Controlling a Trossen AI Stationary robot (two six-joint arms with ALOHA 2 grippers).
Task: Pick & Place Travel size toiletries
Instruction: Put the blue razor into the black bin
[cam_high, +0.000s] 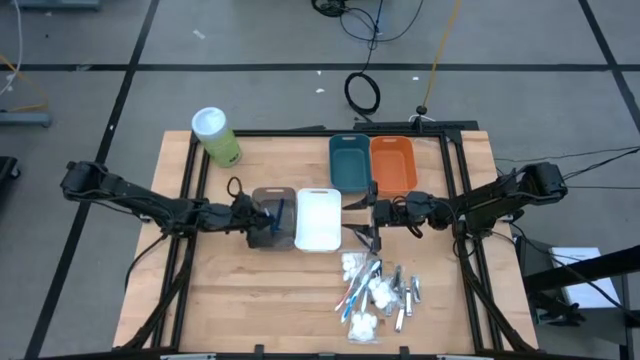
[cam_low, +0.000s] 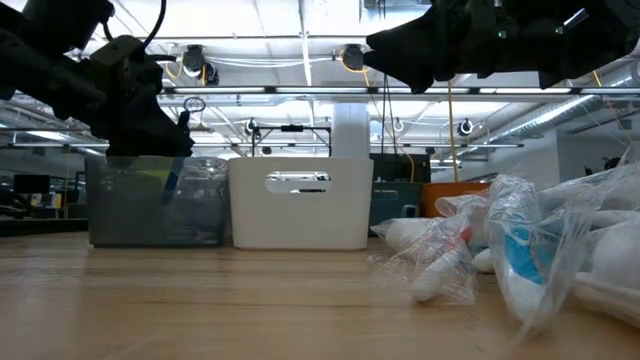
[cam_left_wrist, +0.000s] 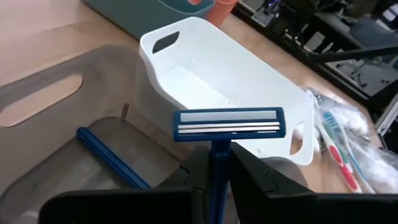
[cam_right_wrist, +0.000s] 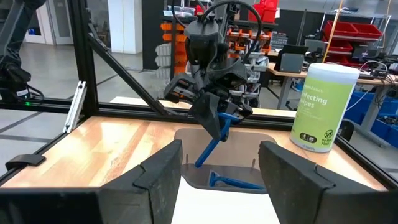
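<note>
Left pincer (cam_high: 268, 218) over brown bin (cam_high: 262, 199), frame centre-left, fingers pinched on blue razor (cam_left_wrist: 227, 122) handle. Second razor (cam_right_wrist: 235, 182) lies inside bin. Right pincer (cam_high: 368, 222) half open, empty, centre-right. Toiletry pile (cam_high: 378, 292) on counter (cam_high: 230, 300), lower right.

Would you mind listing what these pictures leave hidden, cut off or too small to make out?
- Left gripper, left wrist view: the bottom edge cuts off the held razor's handle.
- Grey bin, low view: its cloudy wall blurs the contents.
- Toiletry pile, high view: single items too small to count.
- Teal bin, low view: mostly hidden behind the white bin.
</note>
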